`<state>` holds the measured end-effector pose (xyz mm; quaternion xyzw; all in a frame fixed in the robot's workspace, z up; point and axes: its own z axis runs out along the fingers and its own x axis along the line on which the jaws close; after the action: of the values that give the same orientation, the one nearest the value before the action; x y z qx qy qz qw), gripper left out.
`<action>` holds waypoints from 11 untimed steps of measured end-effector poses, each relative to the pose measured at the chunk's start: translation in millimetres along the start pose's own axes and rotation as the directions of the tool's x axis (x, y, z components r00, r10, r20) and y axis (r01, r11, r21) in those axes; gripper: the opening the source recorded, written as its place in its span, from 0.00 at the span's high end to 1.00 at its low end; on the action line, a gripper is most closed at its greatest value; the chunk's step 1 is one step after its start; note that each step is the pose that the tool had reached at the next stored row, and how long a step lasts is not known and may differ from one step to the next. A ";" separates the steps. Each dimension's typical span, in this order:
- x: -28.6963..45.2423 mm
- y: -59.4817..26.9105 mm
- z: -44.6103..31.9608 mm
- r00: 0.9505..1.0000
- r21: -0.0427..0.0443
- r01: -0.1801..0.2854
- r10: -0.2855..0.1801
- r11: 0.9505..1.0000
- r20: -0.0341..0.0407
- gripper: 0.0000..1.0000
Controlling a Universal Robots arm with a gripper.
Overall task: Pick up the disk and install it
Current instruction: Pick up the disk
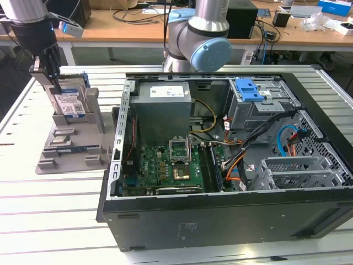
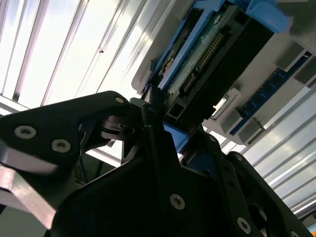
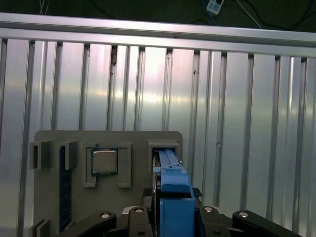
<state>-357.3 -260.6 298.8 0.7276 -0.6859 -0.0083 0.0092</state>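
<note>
**Exterior view.** Your gripper [image 1: 54, 83] hangs straight down over the far-left part of the table [image 1: 44, 215]. It has the top edge of the disk [image 1: 70, 102] between its jaws. The disk stands on edge in the grey holder [image 1: 71, 150], label facing the camera, and I judge its long axis to be upright. So the disk lies directly under the gripper and in line with it. The open case [image 1: 220, 212] lies on its side to this view's right of the holder, close beside it but not touching. Nothing stands above the disk apart from the gripper itself, and the ribbed metal table around the holder is otherwise bare.

**Second wrist view.** The gripper [image 2: 173, 129] sits astride the disk [image 2: 207, 54]. The disk's connector edge and blue bracket show here. One finger [image 2: 154, 111] lies against the disk's side and the bracket passes between the two. From this I judge the gripper closed down to the disk's thickness and holding it, though the contact on the far side is hidden.

**First wrist view.** Looking down, the disk's [image 3: 173, 190] blue bracket runs away from the gripper [image 3: 174, 219], with black links tight on both sides. The bracket still sits in its slot in the holder [image 3: 138, 140], next to a pocket holding a chip [image 3: 104, 161]. You have open table at the top and right of this view.
</note>
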 end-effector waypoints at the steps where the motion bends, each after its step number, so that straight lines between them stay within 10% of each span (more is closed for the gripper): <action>1: -0.4 0.0 -3.1 1.000 0.000 0.000 0.000 1.000 0.000 0.63; 11: -2.9 0.6 -32.2 1.000 0.000 0.000 0.000 1.000 0.000 0.63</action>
<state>-357.3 -257.6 331.0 0.7276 -0.6859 -0.0082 0.0092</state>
